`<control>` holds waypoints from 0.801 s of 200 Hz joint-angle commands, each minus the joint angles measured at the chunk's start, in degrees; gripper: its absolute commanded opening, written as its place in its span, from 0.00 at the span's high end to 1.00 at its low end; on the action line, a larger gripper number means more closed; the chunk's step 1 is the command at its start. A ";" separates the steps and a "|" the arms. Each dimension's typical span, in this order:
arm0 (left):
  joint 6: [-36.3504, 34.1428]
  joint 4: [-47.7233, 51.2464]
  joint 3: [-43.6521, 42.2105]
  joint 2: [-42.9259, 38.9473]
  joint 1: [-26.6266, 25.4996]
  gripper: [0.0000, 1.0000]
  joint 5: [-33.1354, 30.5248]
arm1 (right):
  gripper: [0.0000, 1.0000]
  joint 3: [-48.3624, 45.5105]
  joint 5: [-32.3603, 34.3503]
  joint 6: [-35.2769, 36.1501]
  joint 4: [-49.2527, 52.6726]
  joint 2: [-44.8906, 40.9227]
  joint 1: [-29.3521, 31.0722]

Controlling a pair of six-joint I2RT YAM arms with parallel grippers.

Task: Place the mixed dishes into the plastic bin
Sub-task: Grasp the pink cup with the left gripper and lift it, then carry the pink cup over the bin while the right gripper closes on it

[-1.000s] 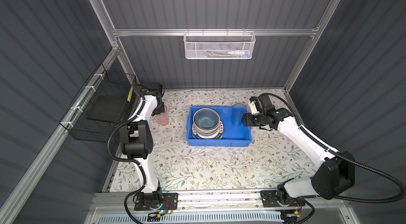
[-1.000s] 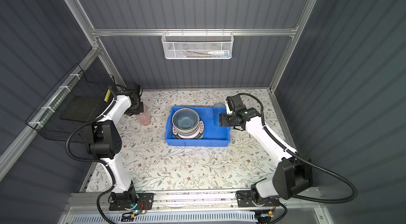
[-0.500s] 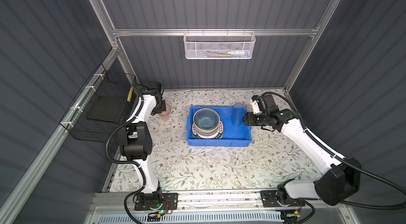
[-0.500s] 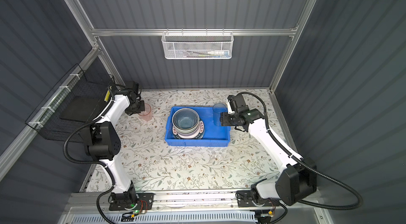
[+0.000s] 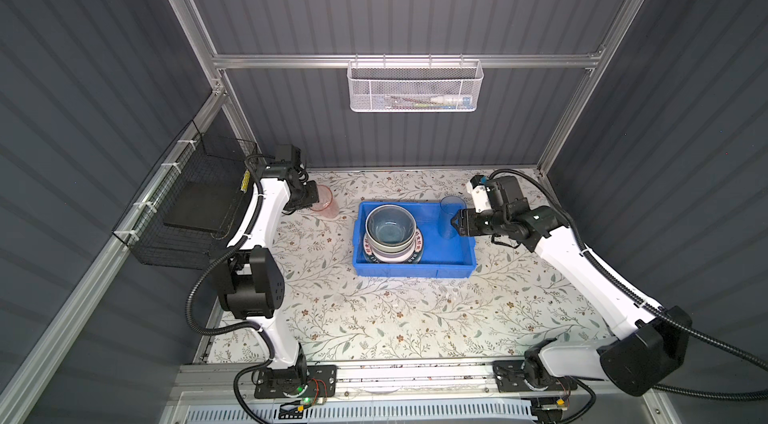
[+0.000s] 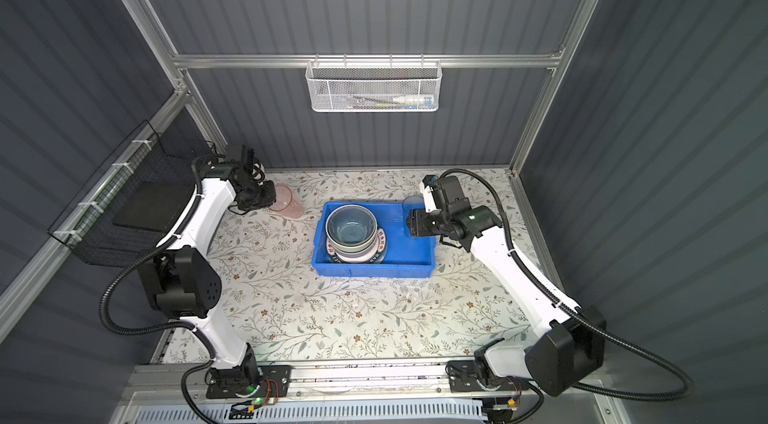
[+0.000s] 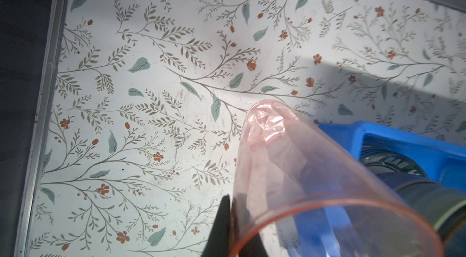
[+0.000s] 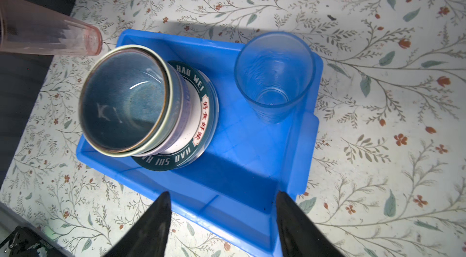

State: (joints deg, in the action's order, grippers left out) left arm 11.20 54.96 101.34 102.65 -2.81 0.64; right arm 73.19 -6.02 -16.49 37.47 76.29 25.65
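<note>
The blue plastic bin (image 5: pixel 411 274) (image 6: pixel 374 272) (image 8: pixel 227 192) holds a stack of bowls with a blue bowl (image 5: pixel 390 225) (image 6: pixel 351 226) (image 8: pixel 123 99) on top, resting on a dark lettered plate (image 8: pixel 201 107). A translucent blue tumbler (image 5: pixel 451 214) (image 6: pixel 410 209) (image 8: pixel 273 76) stands upright in the bin's back right corner. My right gripper (image 5: pixel 457 223) (image 6: pixel 411 223) (image 8: pixel 223 218) hangs open over the bin's right end, apart from that tumbler. My left gripper (image 5: pixel 307 197) (image 6: pixel 270 195) (image 7: pixel 230 220) is shut on the rim of the pink tumbler (image 5: pixel 326 201) (image 6: pixel 289 202) (image 7: pixel 290 167), which is tilted left of the bin.
A black wire basket (image 5: pixel 195 209) hangs on the left wall close to my left arm. A white mesh basket (image 5: pixel 415 87) hangs on the back wall. The floral tabletop (image 5: pixel 374 318) stretches in front of the bin.
My left gripper has closed on the pink tumbler's rim and lifted it off the table, tilted, moving it right toward the bin. The right gripper stays open beside the blue tumbler.
</note>
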 commanded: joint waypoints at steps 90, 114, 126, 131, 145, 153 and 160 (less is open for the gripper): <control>8.79 -2.82 3.95 -11.13 -13.64 0.99 8.98 | 0.32 16.46 -1.45 5.84 -1.17 3.13 8.24; 10.16 -4.77 2.97 -12.34 -17.05 0.99 9.03 | 0.33 21.60 -1.01 5.59 0.69 5.89 8.95; 11.00 -6.41 2.36 -12.73 -19.18 0.99 9.32 | 0.33 23.57 -0.56 5.65 1.34 6.98 9.72; 11.19 -7.04 2.13 -12.74 -20.10 0.99 9.58 | 0.33 24.22 -0.42 5.61 1.40 7.25 10.04; 11.98 -8.47 1.98 -12.53 -22.69 0.99 9.48 | 0.33 25.74 -0.32 5.64 1.31 7.85 11.10; 12.38 -8.92 1.93 -12.24 -24.04 0.99 8.95 | 0.34 26.47 -0.31 5.64 1.28 8.21 11.63; 12.68 -9.29 1.93 -11.98 -25.15 0.99 8.42 | 0.34 27.14 -0.31 5.59 1.18 8.49 12.05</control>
State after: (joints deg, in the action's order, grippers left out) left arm 21.54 49.74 103.39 91.77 -24.75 8.21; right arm 97.60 -6.90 -11.49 37.41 83.81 36.16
